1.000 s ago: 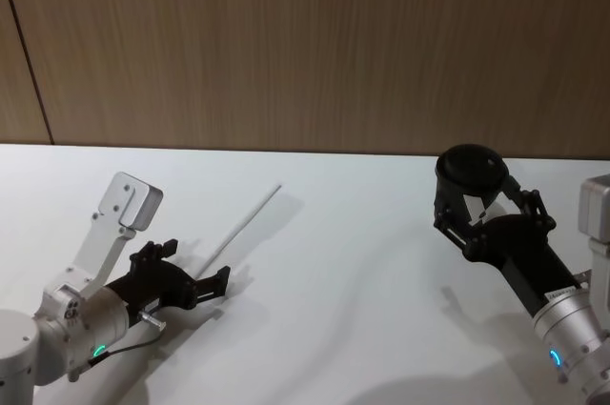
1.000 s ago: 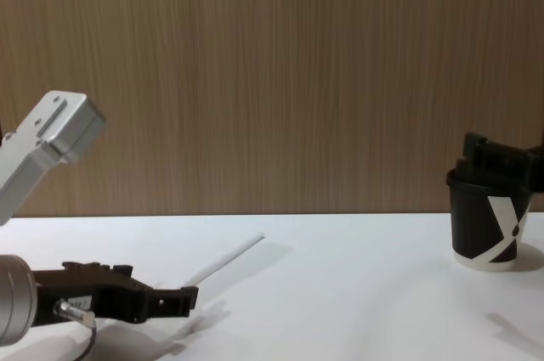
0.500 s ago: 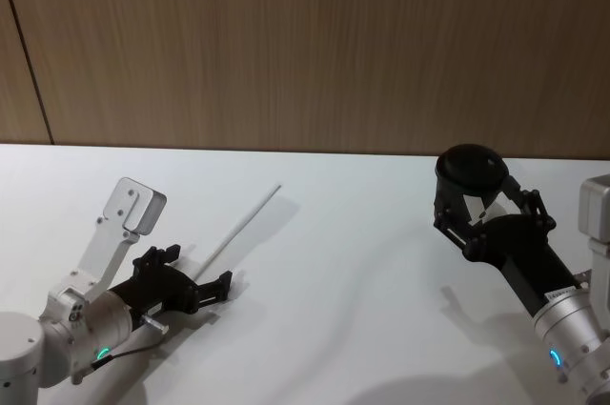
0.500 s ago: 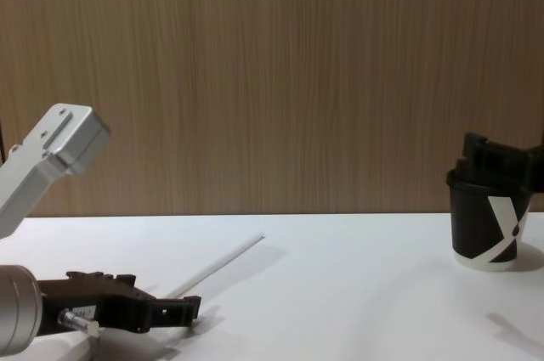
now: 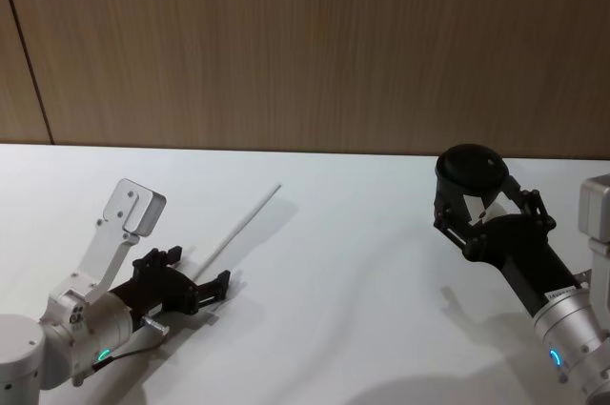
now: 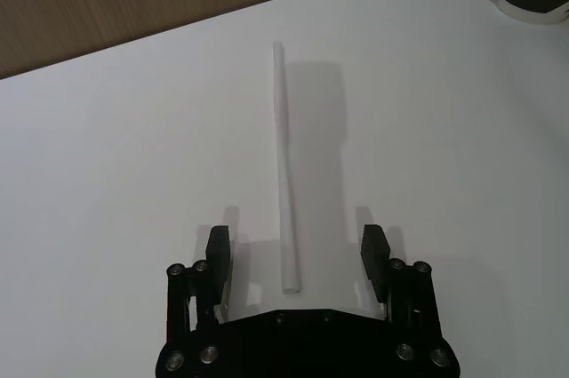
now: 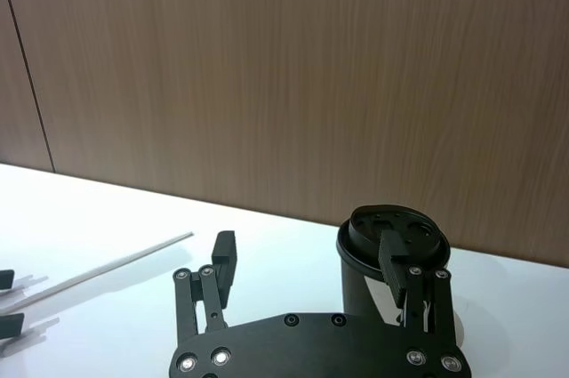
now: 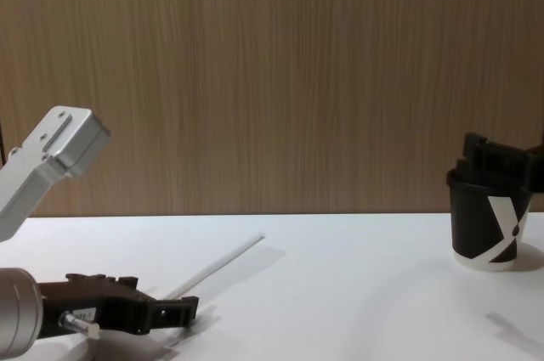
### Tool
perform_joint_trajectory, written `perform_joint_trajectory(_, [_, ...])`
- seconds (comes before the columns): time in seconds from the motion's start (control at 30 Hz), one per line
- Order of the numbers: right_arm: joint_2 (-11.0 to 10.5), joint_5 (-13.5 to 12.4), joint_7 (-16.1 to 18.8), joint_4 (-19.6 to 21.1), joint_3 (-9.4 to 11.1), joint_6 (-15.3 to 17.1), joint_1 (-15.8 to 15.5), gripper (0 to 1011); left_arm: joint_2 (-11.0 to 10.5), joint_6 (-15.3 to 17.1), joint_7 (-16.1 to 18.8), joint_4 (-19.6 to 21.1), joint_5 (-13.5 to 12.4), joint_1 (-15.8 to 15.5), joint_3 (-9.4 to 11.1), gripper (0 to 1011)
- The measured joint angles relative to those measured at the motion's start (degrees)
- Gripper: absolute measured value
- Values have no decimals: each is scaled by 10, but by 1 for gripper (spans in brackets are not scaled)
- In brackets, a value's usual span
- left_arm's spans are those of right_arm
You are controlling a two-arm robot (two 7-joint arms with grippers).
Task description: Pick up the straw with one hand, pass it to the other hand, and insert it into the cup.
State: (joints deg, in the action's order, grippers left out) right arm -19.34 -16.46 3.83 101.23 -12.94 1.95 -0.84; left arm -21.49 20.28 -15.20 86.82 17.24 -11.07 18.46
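The straw is long, thin and white, and lies flat on the white table at the left. In the left wrist view the straw has its near end between the two fingers of my left gripper, which is open and low over the table. This left gripper also shows in the chest view. The black lidded cup stands at the right, with a white X mark on the cup. My right gripper is open close against the cup, one finger in front of it.
The white table runs back to a wooden wall. Open tabletop lies between the straw and the cup. A silver camera bracket sticks up above the left wrist.
My left gripper has barely moved. The right gripper and the cup have not moved.
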Motion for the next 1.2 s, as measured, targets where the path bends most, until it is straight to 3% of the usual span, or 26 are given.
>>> perform_joint_trajectory(0.27, [0,0,0,0,0,0,0,1001,2,0,1,0,-1,1,-1,757])
perform_joint_trajectory(0.93, [0,0,0,0,0,0,0,1001,3,-1,2,0,-2,2,-3,89])
perform_joint_trajectory(1.2, [0,0,0,0,0,0,0,1001,3,-1,2,1,-2,3,-3,0])
